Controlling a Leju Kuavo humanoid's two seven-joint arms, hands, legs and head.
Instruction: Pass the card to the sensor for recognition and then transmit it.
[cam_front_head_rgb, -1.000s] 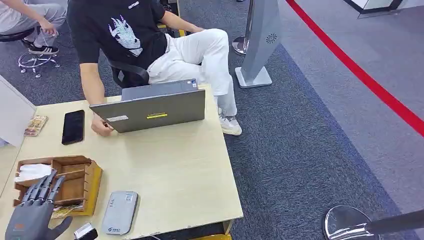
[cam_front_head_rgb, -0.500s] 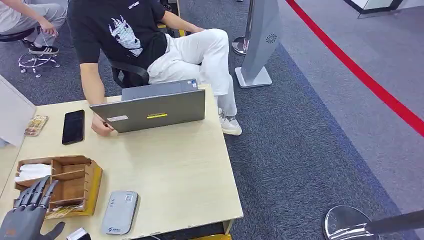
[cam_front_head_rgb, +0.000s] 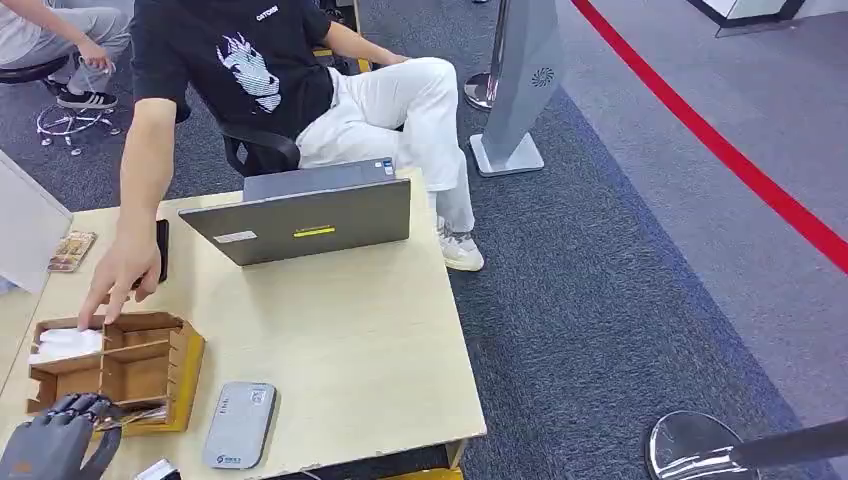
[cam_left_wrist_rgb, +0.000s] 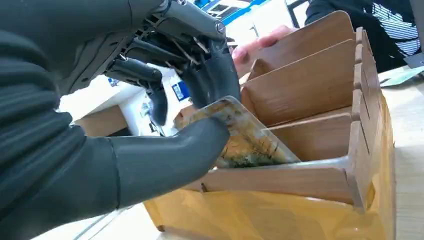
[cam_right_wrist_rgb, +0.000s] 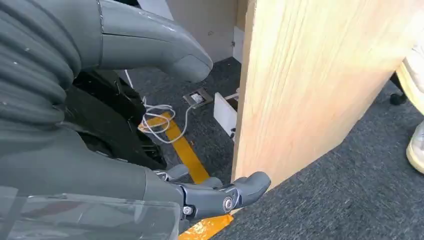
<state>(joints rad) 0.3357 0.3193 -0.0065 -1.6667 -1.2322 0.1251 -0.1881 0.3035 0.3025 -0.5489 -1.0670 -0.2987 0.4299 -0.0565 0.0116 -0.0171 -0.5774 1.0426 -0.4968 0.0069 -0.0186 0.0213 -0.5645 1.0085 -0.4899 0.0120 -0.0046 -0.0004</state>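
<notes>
Pick-up step. The left hand (cam_left_wrist_rgb: 165, 125) pinches the card (cam_left_wrist_rgb: 247, 137) between thumb and fingers; the card sits tilted in the wooden organizer's (cam_front_head_rgb: 150, 375) nearest compartment. Judged next: lift it free and pass it to the sensor for recognition. Right hand (cam_right_wrist_rgb: 150, 165) hangs off the table, fingers apart, empty. No writing is legible.

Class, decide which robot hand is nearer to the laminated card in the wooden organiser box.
Left. The left hand pinches the laminated card in the wooden organiser box; the right hand hangs beside the table's edge.
</notes>
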